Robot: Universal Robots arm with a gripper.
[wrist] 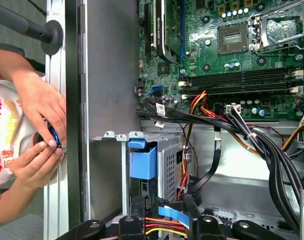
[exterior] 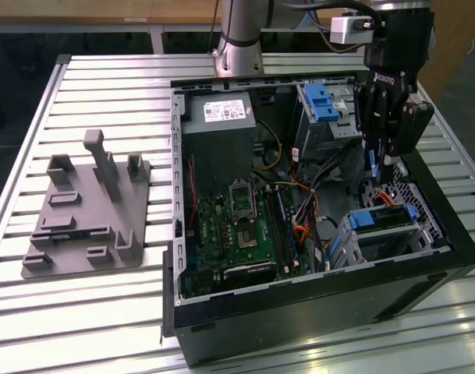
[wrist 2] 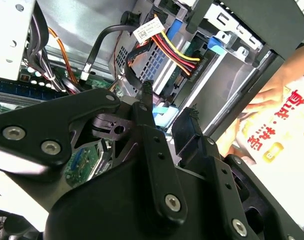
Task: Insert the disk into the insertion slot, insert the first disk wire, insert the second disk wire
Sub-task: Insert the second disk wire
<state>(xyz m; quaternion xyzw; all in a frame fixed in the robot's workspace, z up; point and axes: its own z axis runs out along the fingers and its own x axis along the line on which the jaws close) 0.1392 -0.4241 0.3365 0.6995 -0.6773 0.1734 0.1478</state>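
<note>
In the exterior view the disk point(exterior: 381, 220), silver in its blue carrier, sits in the grey perforated insertion slot point(exterior: 424, 227) at the open computer case's near right corner. My gripper point(exterior: 381, 156) hangs just above it, inside the case. Both wrist views show the fingers point(wrist: 142, 206) part open around a flat light-blue wire point(wrist: 174, 212) point(wrist 2: 160, 108). A red, yellow and black wire bundle point(wrist 2: 174, 52) runs into a black plug at the drive bay. The blue carrier point(wrist: 143, 161) shows against the perforated bay wall point(wrist: 167, 165).
A taller silver cage with a ribbed blue tab point(exterior: 318, 101) stands at the case's back. The motherboard point(exterior: 237, 226) and black cable bundles point(wrist: 271, 150) lie beside the bay. A person's hands point(wrist: 39, 135) work outside the case wall. A grey fixture point(exterior: 89, 210) is on the table's left.
</note>
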